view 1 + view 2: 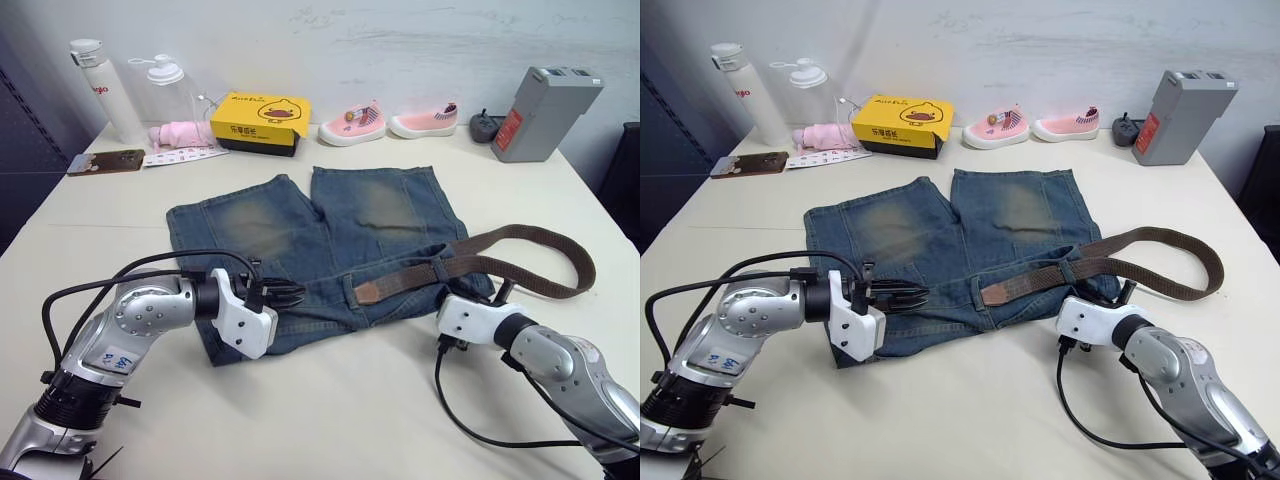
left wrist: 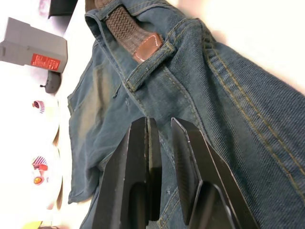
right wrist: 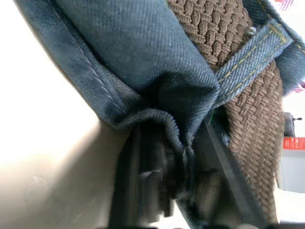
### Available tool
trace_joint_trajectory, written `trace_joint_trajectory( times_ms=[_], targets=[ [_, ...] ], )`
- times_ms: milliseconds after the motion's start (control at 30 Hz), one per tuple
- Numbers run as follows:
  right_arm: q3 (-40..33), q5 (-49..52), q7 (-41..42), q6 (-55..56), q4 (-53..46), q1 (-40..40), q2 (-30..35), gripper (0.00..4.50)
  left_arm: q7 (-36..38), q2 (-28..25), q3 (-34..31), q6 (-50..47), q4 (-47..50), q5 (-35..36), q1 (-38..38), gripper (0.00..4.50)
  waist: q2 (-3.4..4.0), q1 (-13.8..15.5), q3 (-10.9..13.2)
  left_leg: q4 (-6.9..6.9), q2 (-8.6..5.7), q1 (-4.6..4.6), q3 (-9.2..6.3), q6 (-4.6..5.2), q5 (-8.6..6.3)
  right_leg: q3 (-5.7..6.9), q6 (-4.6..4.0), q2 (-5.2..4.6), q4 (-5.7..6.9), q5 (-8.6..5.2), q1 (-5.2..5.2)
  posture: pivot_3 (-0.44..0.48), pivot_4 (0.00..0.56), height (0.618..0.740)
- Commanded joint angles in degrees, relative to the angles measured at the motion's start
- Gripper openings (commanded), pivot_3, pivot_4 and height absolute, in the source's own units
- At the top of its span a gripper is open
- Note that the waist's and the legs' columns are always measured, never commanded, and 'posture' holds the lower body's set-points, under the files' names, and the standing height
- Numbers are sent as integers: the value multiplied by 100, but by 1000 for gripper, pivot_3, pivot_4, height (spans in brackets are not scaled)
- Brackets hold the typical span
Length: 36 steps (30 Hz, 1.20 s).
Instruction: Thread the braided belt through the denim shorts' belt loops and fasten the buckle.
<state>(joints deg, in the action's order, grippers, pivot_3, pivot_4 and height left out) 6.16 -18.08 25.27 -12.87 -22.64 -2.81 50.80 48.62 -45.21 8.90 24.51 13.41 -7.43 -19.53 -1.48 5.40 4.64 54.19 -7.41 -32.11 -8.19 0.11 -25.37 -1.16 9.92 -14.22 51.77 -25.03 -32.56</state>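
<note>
Denim, faded blue with paler worn patches and tan stitched seams, makes up the shorts (image 1: 330, 245) lying flat at the middle of the pale table (image 1: 330, 420), waistband nearest, legs pointing to 12 o'clock. At 9 o'clock of the waistband the left gripper (image 1: 292, 292) lies over the cloth, its two black fingers (image 2: 143, 162) a narrow gap apart and holding nothing. At 3 o'clock the right gripper (image 3: 183, 157) has its jaws pinched on a bunched fold of the shorts' waistband edge.

A dark-brown braided belt (image 1: 520, 240), woven and narrow, runs lengthwise along the waistband under a blue denim belt loop (image 2: 147, 64); its smooth leather tip (image 1: 368, 291) points to 9 o'clock, and the rest curls back in a loop toward 3 o'clock.

Farther off stand a yellow duck-printed box (image 1: 260, 122), two pink shoes (image 1: 352, 123) and a grey block with a red label (image 1: 545, 112); none of the writing is legible.
</note>
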Motion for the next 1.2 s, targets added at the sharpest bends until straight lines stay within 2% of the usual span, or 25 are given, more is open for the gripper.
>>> trace_joint_trajectory(
  times_ms=[33, 133, 200, 300, 400, 500, 600, 700, 733, 800, 833, 933, 1033, 1100, 1200],
  targets=[
    [-5, -74, 248, -121, 181, -266, -37, 2461, -155, 204, -54, -197, 130, 122, -117, 755, -6, -12, -4, 0, 1, 0, 0, 0, 0, 1, 0, 0, -1, 0, 0, 0, 150, 618],
    [-23, -44, 311, -83, 102, -303, -85, 3765, -37, 567, 124, -721, 130, 440, -367, 755, -12, -18, -12, 0, 1, 0, -4, 1, 0, 4, 0, 1, 0, 0, 1, 0, 150, 618],
    [-31, -29, 353, -69, 68, -316, -124, 4471, 50, 695, 192, -928, 130, 535, -445, 755, -19, -27, -19, 0, 0, 1, -13, 0, 1, 10, 0, 1, -4, 0, 3, 0, 150, 618],
    [-94, -19, 390, -33, -80, -422, -146, 4471, 122, 1304, 378, -1742, -309, 988, -970, 755, -22, -74, -36, -2, 4, 4, -17, -1, 1, 16, 1, 1, -9, -1, 4, 0, 150, 618],
    [-349, 229, 637, -46, -345, -642, -73, 4471, 160, 1451, 466, -1591, -852, 730, -1373, 755, -27, -101, -41, -3, 1, 0, -32, -8, 7, 26, 2, 1, -13, -1, 5, 0, 150, 618],
    [-900, 831, 1045, -102, -815, -827, -23, 4471, 212, 1486, 386, -1718, -919, 897, -1470, 755, -25, -125, -44, -4, 16, -5, -24, -20, 13, 46, 12, -14, -24, -7, 4, 0, 150, 618],
    [-1630, 1982, 1680, -715, -1374, -774, -18, 4471, 337, 1281, 72, -2065, -629, 1306, -1138, 755, -11, -191, -40, -6, 16, -7, -23, -24, 14, 55, 12, -18, -24, -7, 0, 0, 150, 618],
    [-2035, 3590, 1738, -2259, -2009, -255, -464, 4471, 315, 1152, -191, -2380, -336, 1555, -873, 755, 11, -275, -19, -9, 17, -8, -29, -18, 11, 61, 10, -18, -28, -8, -2, 0, 150, 618],
    [-2118, 4444, 1640, -2991, -2154, -4, -613, 4471, 283, 1103, -293, -2515, -193, 1638, -768, 755, 12, -305, -14, -11, 25, -9, -29, -19, 12, 66, 10, -19, -38, -8, -2, 0, 150, 618],
    [-2275, 5604, 1346, -4269, -2290, 500, -935, 4471, 219, 1036, -424, -2715, 36, 1709, -608, 755, 15, -312, -7, -14, 43, -12, -34, -31, 24, 68, 9, -22, -53, -9, 0, 0, 150, 618],
    [-2437, 6472, 854, -5176, -2071, 953, -1395, 4471, 177, 994, -474, -2786, 167, 1695, -508, 755, 15, -303, -6, -12, 55, -13, -36, -32, 25, 65, 7, -23, -55, -9, 3, 0, 150, 618],
    [-2794, 8107, -391, -6622, -1475, 1766, -2355, 4471, 49, 933, -558, -2936, 436, 1630, -328, 755, 13, -274, -5, -15, 68, -12, -54, -42, 29, 65, 4, -15, -56, -8, 7, 0, 150, 618],
    [-2843, 10003, -2395, -6412, -547, 1959, -2747, 4471, -91, 931, -629, -3096, 643, 1620, -217, 755, 19, -209, -4, -16, 57, -15, -60, -53, 32, 58, -5, -16, -24, -8, -3, 0, 150, 618],
    [-2543, 11050, -3569, -5956, -182, 1893, -2655, 4471, -154, 932, -645, -3169, 751, 1619, -164, 755, 26, -211, -4, -13, 29, -15, -63, -67, 39, 30, -17, -23, -6, -10, -7, 0, 150, 618],
    [-2095, 12232, -4813, -5238, 36, 1704, -2391, 4471, -226, 938, -646, -3266, 895, 1617, -84, 755, 28, -266, -6, -7, 13, -19, -41, -54, 32, -52, -62, -26, 7, -32, -10, 0, 150, 618]
  ],
)
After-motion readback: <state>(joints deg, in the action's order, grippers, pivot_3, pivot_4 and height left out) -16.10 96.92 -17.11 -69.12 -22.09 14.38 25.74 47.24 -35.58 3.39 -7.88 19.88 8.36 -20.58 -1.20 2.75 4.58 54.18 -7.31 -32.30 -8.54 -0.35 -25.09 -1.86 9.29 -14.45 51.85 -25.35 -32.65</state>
